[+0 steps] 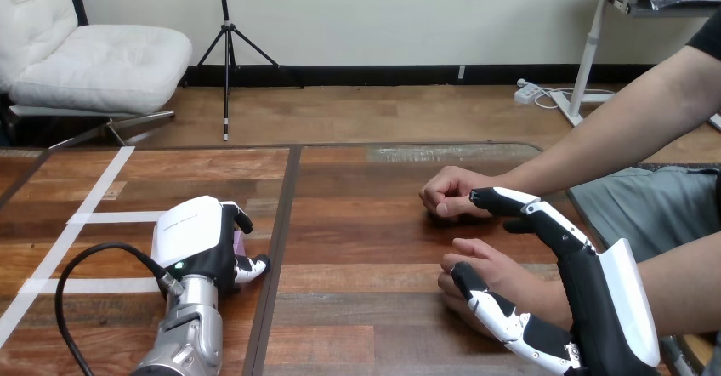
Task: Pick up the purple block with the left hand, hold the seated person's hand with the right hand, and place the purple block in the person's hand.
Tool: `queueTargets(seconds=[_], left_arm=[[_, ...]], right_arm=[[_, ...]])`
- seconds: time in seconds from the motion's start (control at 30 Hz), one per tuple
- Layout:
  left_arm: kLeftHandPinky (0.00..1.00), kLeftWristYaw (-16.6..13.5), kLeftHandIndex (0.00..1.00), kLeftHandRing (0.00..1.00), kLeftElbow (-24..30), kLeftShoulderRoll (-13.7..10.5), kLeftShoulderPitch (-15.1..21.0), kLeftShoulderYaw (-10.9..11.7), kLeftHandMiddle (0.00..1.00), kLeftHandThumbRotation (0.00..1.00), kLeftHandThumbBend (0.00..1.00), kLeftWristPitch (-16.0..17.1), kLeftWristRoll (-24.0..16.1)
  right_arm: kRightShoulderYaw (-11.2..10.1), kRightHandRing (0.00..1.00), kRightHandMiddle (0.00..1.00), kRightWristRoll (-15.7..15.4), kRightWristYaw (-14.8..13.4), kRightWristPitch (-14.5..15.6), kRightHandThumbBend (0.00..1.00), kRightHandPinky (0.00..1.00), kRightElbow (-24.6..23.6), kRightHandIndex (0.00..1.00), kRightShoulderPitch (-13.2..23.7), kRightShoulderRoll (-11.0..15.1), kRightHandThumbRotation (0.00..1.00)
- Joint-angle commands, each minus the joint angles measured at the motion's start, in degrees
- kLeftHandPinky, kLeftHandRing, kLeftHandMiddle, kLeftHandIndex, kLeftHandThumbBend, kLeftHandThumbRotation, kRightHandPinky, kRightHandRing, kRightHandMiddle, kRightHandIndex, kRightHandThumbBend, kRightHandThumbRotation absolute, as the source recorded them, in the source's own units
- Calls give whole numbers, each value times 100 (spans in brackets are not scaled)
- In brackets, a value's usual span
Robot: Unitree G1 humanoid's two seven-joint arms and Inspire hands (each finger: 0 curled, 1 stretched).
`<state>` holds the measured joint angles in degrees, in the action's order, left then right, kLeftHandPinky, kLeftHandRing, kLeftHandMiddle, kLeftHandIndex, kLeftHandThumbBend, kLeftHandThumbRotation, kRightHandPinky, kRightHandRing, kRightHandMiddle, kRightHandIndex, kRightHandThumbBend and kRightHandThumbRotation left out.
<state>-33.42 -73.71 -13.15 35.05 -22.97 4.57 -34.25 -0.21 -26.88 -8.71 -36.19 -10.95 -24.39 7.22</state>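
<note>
Right hand (pixel 608 301), near right, has its fingers apart and thumb over the person's nearer hand (pixel 491 267); left hand (pixel 197 236) clamps the purple block (pixel 241 245).

The wooden table (pixel 366 223) has white tape strips (pixel 102 217) on its left part; the purple block (pixel 241 244) and the person's fist (pixel 446 193) lie on it.

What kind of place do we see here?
Probably a robot test station: a wooden table marked with white tape lines, the left robot hand on a purple block, the right robot hand beside a person's hand.
</note>
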Motion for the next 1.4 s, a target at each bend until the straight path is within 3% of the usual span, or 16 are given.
queueTargets(seconds=[0.0, 0.5, 1.37], left_arm=[[54, -38, 58, 55, -50, -195, 285, -29, 59, 0, 64, -7, -66], [55, 23, 56, 56, -107, -174, 268, -23, 59, 0, 69, -42, -49], [55, 130, 54, 55, -111, -178, 268, 82, 57, 0, 65, -12, 60]], right_arm=[[0, 77, 76, 63, 7, 33, 49, 71, -307, 74, 152, 37, 32], [-21, 76, 76, 62, -26, -45, 48, 71, -270, 74, 160, 64, 29], [-13, 77, 76, 77, -15, -22, 48, 71, -276, 74, 152, 53, 30]])
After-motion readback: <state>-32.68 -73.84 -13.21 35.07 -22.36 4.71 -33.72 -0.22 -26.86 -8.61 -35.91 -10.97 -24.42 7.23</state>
